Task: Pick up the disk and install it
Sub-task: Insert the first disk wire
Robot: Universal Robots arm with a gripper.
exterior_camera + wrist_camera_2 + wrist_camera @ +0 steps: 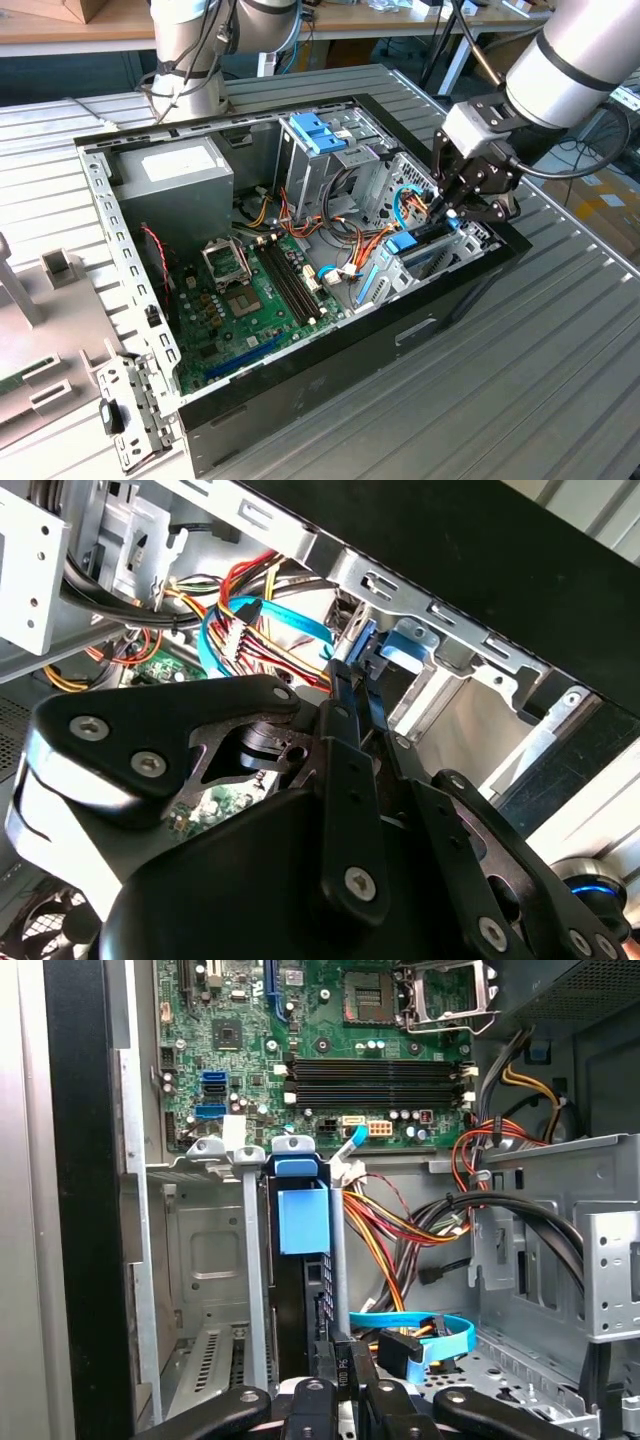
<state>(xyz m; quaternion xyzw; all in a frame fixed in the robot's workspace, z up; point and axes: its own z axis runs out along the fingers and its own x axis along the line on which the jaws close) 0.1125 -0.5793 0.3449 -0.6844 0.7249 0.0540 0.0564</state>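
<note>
One gripper [452, 205] hangs over the open computer case [300, 395], at about three o'clock in the exterior view; you can see its fingers [335, 1365] clenched on the edge of the disk [302, 1260]; the disk stands on edge in the metal bay [205, 1250] by the case wall, its blue side piece [303, 1218] facing you in the first wrist view; the motherboard [330, 1050] lies beyond it at twelve o'clock; orange and blue cables [410, 1335] run just beside the disk.
</note>
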